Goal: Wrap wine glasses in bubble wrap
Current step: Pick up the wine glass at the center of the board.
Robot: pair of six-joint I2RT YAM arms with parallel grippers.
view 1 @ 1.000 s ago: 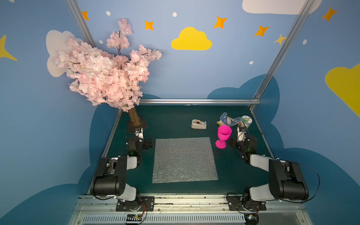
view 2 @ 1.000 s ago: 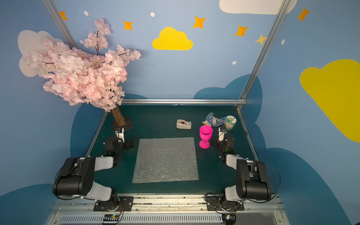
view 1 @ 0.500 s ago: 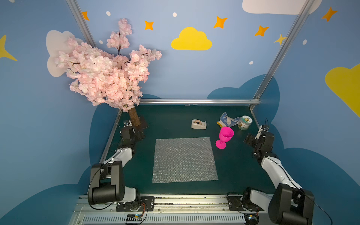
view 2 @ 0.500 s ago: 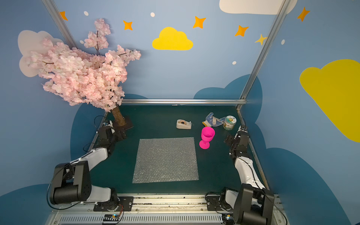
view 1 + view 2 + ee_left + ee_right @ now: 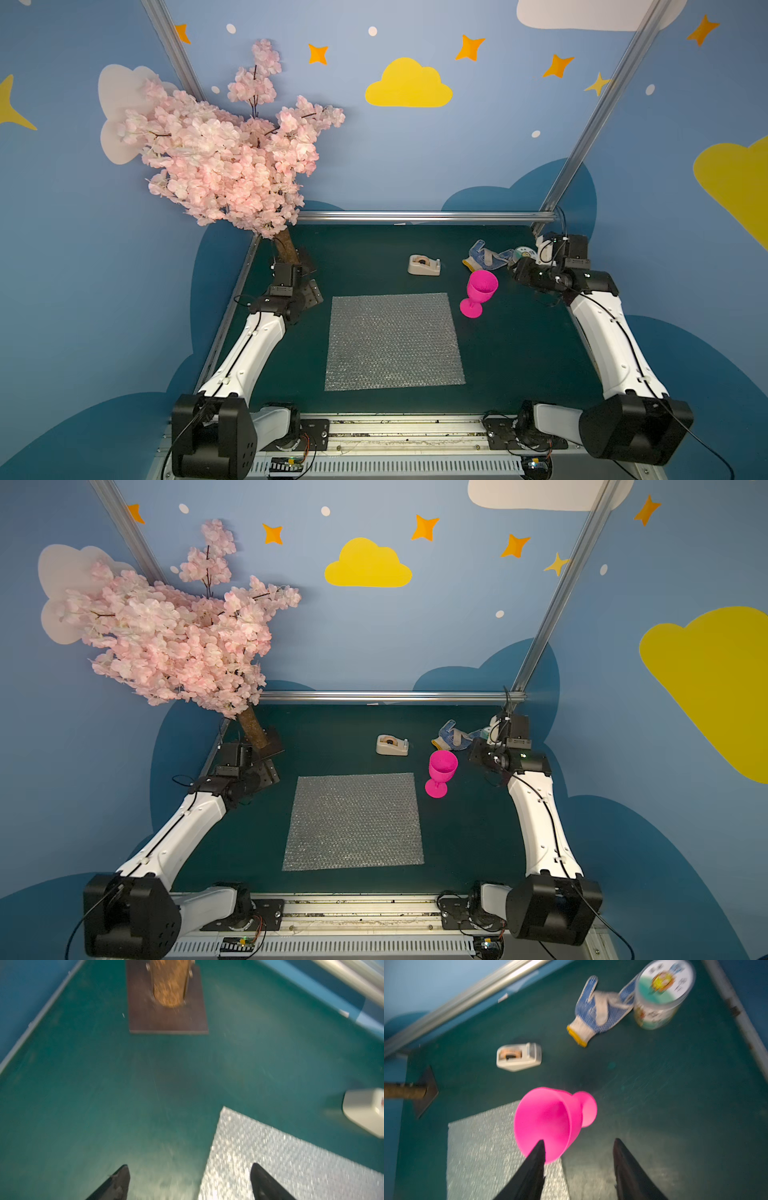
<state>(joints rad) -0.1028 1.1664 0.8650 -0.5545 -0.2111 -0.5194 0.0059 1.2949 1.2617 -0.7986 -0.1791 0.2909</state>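
Observation:
The hot-pink wine glass (image 5: pixel 478 293) (image 5: pixel 441 773) stands on its foot on the green mat, just off the far right corner of the bubble wrap (image 5: pixel 392 340) (image 5: pixel 353 820), which lies flat mid-table. My right gripper (image 5: pixel 521 270) (image 5: pixel 579 1140) hovers to the right of the glass, open, with nothing between its fingers. In the right wrist view the glass (image 5: pixel 548 1124) sits just beyond one fingertip. My left gripper (image 5: pixel 309 295) (image 5: pixel 189 1165) is open above the sheet's far left corner (image 5: pixel 280 1157).
A beige tape dispenser (image 5: pixel 424 265) (image 5: pixel 519 1056) sits behind the sheet. A blue-and-white glove (image 5: pixel 484 257) and a round labelled tub (image 5: pixel 523 252) lie at the back right, close to my right wrist. The cherry tree (image 5: pixel 224 158) stands on a dark base plate (image 5: pixel 166 1012) near my left gripper.
Both arms have unfolded from tucked poses and now stretch forward along the table's sides. The right gripper's jaws have narrowed. The glass's bowl has shifted slightly to the right; the sheet has not moved.

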